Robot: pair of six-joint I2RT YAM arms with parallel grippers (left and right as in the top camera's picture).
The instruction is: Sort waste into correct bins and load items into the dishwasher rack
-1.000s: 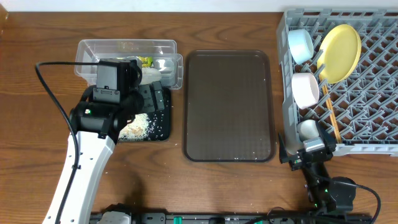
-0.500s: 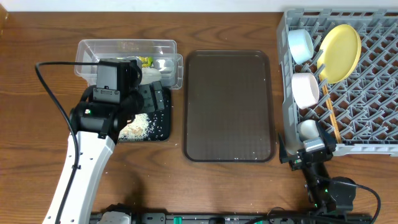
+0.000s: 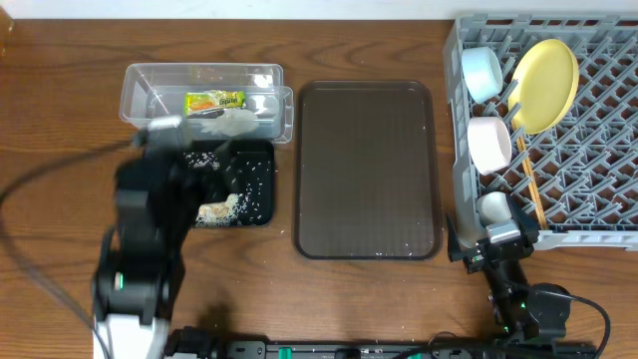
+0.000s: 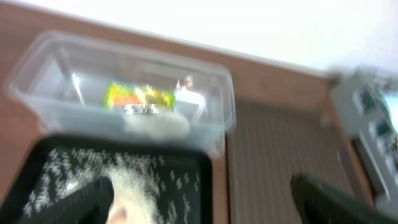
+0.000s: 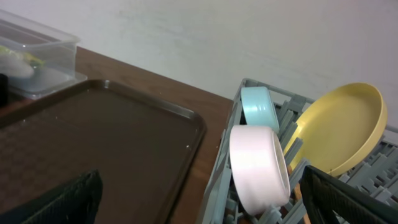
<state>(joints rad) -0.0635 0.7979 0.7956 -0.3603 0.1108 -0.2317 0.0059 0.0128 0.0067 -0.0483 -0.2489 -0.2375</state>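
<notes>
The clear tub (image 3: 140, 85) holds the green-and-yellow wrapper (image 3: 214, 101) and white crumpled paper (image 3: 237, 122); both show in the left wrist view, the wrapper (image 4: 140, 98) above the paper (image 4: 155, 124). The black tray (image 3: 257, 189) in front of it holds rice scraps (image 3: 214, 209). My left gripper (image 3: 189, 162) is blurred, open and empty above the black tray (image 4: 205, 165). The grey rack (image 3: 598, 189) holds the blue bowl (image 3: 482, 72), yellow plate (image 3: 545, 85), white bowl (image 3: 488, 143), white cup (image 3: 492, 207) and chopsticks (image 3: 528, 184). My right gripper (image 3: 493, 244) is open and empty at the rack's front left corner.
The brown serving tray (image 3: 367, 170) lies between the bins and the rack, with a few white specks on it. It also shows in the right wrist view (image 5: 99, 143), left of the white bowl (image 5: 258, 165).
My left arm has pulled back toward the front left, off the tub, and is blurred. The wrapper and paper in the tub are now uncovered. The right arm has not moved.
</notes>
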